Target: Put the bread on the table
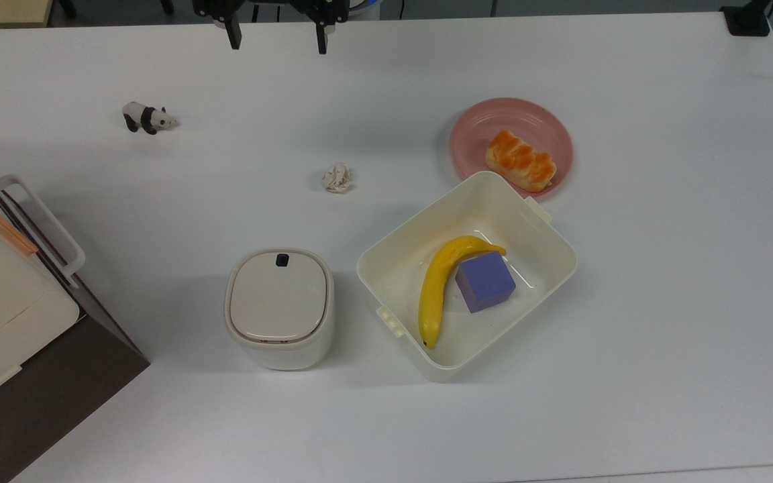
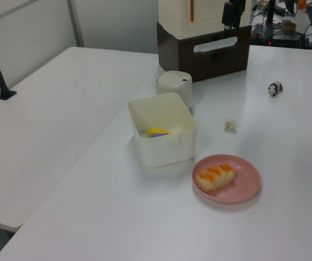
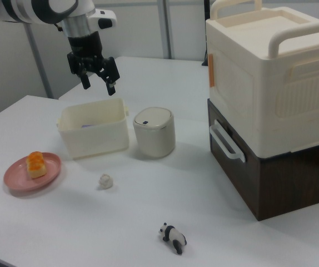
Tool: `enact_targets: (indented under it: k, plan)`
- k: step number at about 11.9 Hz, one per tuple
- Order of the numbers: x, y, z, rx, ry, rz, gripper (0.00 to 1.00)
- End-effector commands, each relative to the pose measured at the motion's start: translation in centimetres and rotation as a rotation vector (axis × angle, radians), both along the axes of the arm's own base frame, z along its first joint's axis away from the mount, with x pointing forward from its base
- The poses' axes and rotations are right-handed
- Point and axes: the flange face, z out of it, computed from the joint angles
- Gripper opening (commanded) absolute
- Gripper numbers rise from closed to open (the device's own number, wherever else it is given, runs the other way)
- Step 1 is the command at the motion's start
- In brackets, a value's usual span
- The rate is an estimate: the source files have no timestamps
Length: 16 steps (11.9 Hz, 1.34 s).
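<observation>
Gripper [image 1: 276, 37] hangs high near the top view's upper edge, fingers spread wide, holding nothing. I read this as the reach step not yet begun. Bread [image 1: 520, 160] lies on the pink plate [image 1: 479, 118], well apart from the gripper, toward the top view's right.

Next move, as I judge it: travel across to the plate, drop over the loaf, close across its short sides.

Room: the white bin [image 1: 553, 237] touches or slightly overlaps the plate's near rim, so I'd come in from above. Bare worktop [image 1: 661, 134] lies open on the top view's right of the plate, well inside the edge. Paper ball [image 1: 337, 178] and toy panda [image 1: 147, 118] sit clear of that path.
</observation>
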Motion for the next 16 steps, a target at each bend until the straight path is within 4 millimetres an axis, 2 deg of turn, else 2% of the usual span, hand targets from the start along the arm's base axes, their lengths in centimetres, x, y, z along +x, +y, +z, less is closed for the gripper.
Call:
enact_targets:
  k: [1, 5, 16]
  plan:
    - [-0.86, -0.57, 0.18, -0.007, -0.02, -0.018, 1.0]
    - [-1.03, -0.61, 0.21, -0.012, -0.014, 0.054, 1.0]
    - [-1.01, -0.53, -0.48, -0.024, 0.002, 0.115, 1.0]
